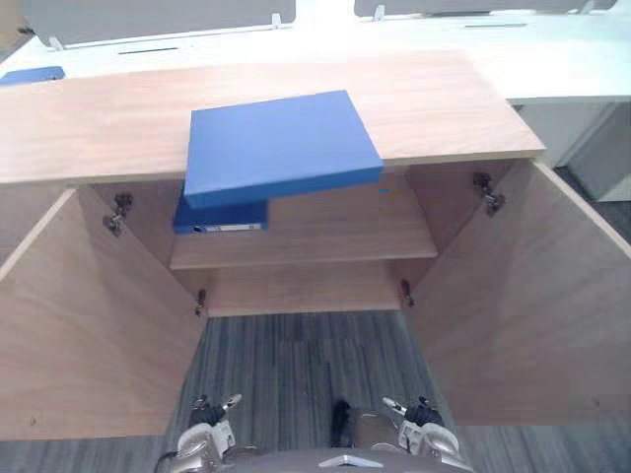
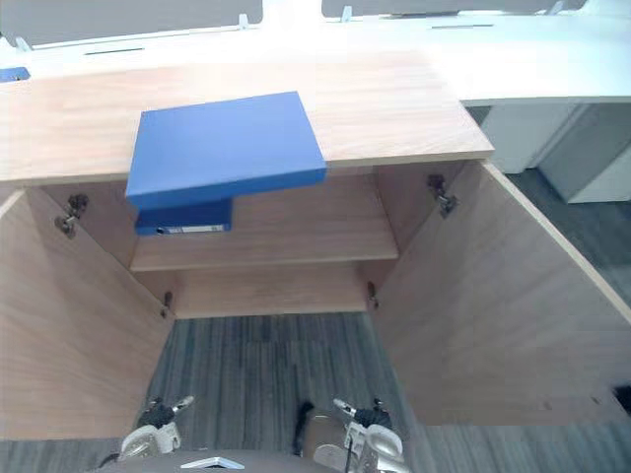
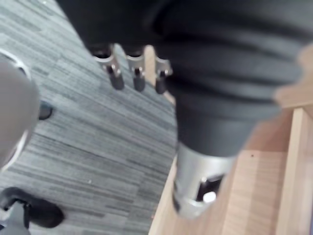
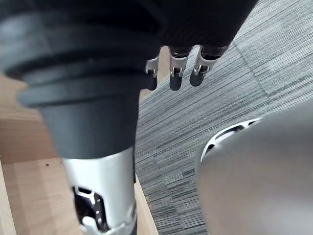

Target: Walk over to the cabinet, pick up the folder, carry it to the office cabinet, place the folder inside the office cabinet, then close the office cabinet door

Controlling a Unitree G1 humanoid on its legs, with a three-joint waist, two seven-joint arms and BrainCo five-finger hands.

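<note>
A blue folder [image 1: 281, 148] lies flat on the wooden cabinet top [image 1: 434, 103], its near edge jutting out over the opening. A second blue folder [image 1: 221, 216] lies on the shelf [image 1: 335, 232] inside, at the left, under the first. Both cabinet doors stand wide open. My left hand [image 1: 211, 434] and right hand [image 1: 424, 426] hang low by the floor, close to the cabinet. In the wrist views the left hand's fingers [image 3: 137, 73] and the right hand's fingers [image 4: 176, 73] are relaxed and hold nothing.
The open left door [image 1: 89, 315] and right door [image 1: 532, 305] flank a strip of grey carpet [image 1: 306, 365] leading to the cabinet. White desks [image 1: 562, 54] stand behind it. Another blue item [image 1: 32, 75] lies at the far left.
</note>
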